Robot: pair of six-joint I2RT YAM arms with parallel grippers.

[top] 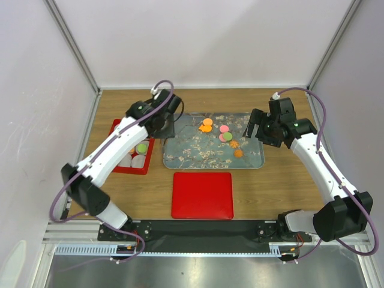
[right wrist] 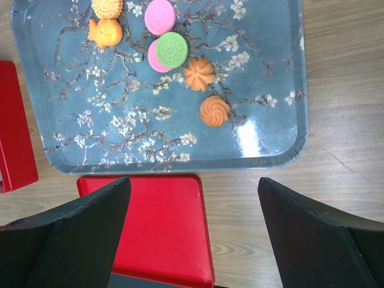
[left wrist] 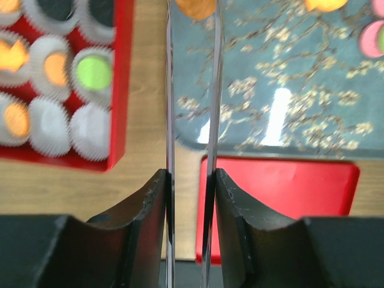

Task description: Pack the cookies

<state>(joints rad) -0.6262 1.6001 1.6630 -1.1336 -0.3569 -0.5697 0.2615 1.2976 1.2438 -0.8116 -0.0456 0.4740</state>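
Note:
Several cookies lie on the blue flowered tray point(top: 252, 161): orange ones point(top: 206, 125), two pink ones point(top: 224, 128), a green one point(top: 227, 136) and more orange ones point(top: 238, 153). The right wrist view shows them closely: green on pink point(right wrist: 172, 49), an orange flower point(right wrist: 198, 73) and an orange swirl point(right wrist: 214, 111). My left gripper point(top: 163, 123) is shut on thin metal tongs point(left wrist: 170, 90), over the tray's left edge. An orange cookie point(left wrist: 195, 7) sits between the tong tips. My right gripper point(top: 258, 129) is open and empty above the tray's right end.
A red box point(top: 118, 126) of white paper cups point(left wrist: 90, 132) stands left of the tray. Some cups hold cookies, such as a green one point(left wrist: 94, 71) and an orange one point(left wrist: 56, 68). A flat red lid point(top: 202, 195) lies in front of the tray.

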